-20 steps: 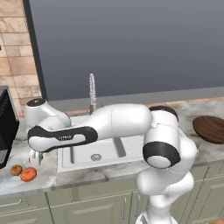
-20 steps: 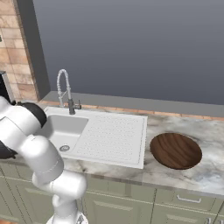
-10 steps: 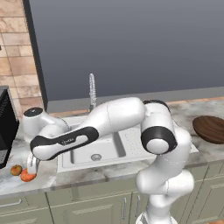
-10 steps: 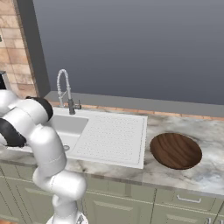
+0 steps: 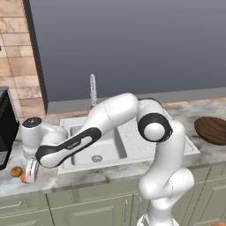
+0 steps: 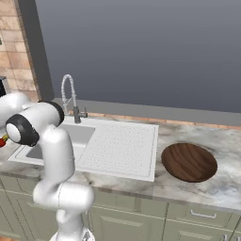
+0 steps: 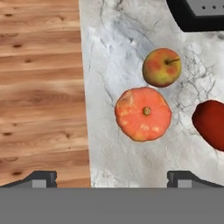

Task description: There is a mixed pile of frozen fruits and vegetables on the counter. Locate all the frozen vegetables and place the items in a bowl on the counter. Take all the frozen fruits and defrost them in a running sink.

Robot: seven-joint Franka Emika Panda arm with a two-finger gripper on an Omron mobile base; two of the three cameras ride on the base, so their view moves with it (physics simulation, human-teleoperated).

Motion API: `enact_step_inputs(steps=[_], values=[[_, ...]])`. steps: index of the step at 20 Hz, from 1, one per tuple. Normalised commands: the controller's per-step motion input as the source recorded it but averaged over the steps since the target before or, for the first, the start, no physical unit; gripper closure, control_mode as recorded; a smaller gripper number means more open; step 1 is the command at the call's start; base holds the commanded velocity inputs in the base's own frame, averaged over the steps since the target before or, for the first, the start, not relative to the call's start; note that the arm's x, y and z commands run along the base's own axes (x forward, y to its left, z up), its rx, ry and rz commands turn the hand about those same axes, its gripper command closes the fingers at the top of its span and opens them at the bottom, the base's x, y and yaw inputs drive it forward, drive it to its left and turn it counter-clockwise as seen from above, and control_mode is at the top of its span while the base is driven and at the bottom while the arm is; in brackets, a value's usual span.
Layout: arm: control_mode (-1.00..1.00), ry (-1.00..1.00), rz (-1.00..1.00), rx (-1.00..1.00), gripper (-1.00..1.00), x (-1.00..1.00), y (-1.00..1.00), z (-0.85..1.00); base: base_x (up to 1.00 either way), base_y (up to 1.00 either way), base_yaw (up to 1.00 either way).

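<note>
Hand: fully released, with the two dark finger tips spread wide at the bottom of the hand view; it grasps nothing and hangs over the tabletop edge.
Tomato-like ball: round, orange-red, with a small stem spot; it lies on the tabletop, at about 1 o'clock from the middle between the tips. In the left base view, it is at the hand's lower end, partly hidden.
Round fruit: yellow with a red blush and a short stem, just beside the ball at its 1 o'clock, not touching it. In the left base view it lies left of the hand, near the front edge.
Red lumpy piece: bright red, at 3 o'clock from the ball, apart from it and cut by the picture edge.
Dark appliance: black, at the far corner of the hand view, behind the round fruit.
Floor: wooden planks, beyond the tabletop edge at 9 o'clock.
Sink: white, with a dotted drainboard, in the middle of the tabletop.
Faucet: chrome spring coil, behind the basin.
Bowl: dark brown wood, on the tabletop at 3 o'clock from the sink, well apart from the produce.
</note>
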Motion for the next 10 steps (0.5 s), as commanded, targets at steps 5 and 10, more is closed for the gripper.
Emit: enact_step_inputs(steps=[5, 10], values=[[-1.0, 0.0, 0.0, 0.0, -1.0, 0.04, 0.17, -0.07, 0.0, 0.0, 0.0], [-1.0, 0.01, 0.0, 0.0, -1.0, 0.1, 0.08, -0.1, 0.0, 0.0, 0.0]])
